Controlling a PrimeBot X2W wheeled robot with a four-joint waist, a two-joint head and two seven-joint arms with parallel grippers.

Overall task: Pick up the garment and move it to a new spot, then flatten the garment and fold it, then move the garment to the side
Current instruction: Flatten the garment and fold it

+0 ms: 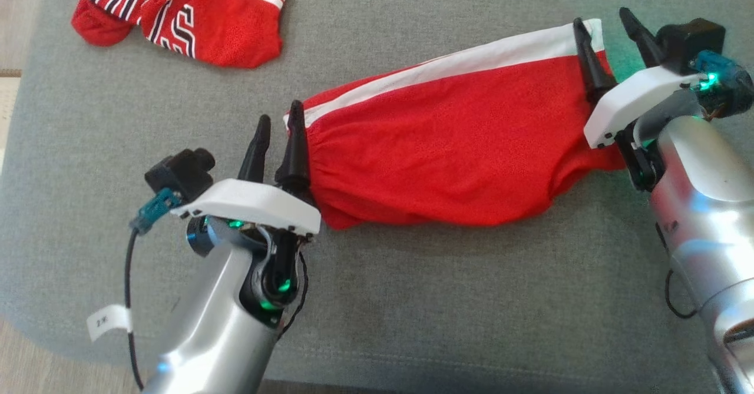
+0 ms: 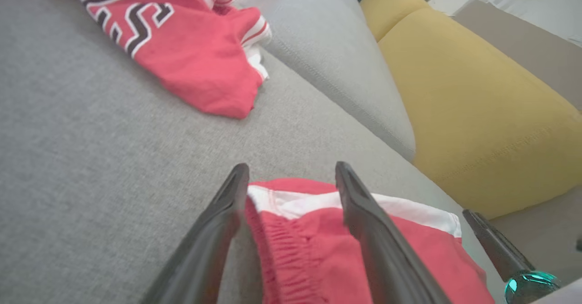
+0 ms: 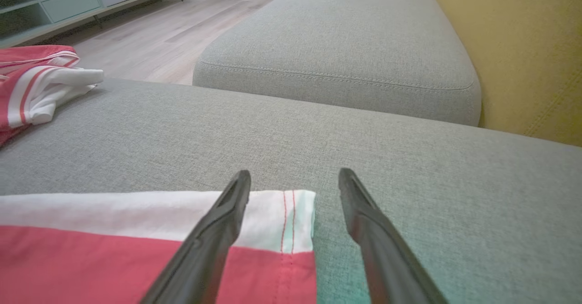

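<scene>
I'm judging the red mesh white-striped shorts (image 1: 447, 141) folded, only moving aside remaining; left gripper (image 1: 280, 114) at nine o'clock, right gripper (image 1: 601, 18) at three, both gaping empty.

Grey fabric sofa cushion (image 1: 412, 300) here, red mesh shorts with a white side stripe (image 1: 447, 146) stretched across it. Crumpled red lettered jersey (image 1: 194, 23) sits well apart, far left corner.

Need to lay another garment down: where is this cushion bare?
Bare cushion lies between the jersey and the shorts, and along the front edge below the shorts. Crowded at the shorts' two ends, where the jaws stand.
</scene>
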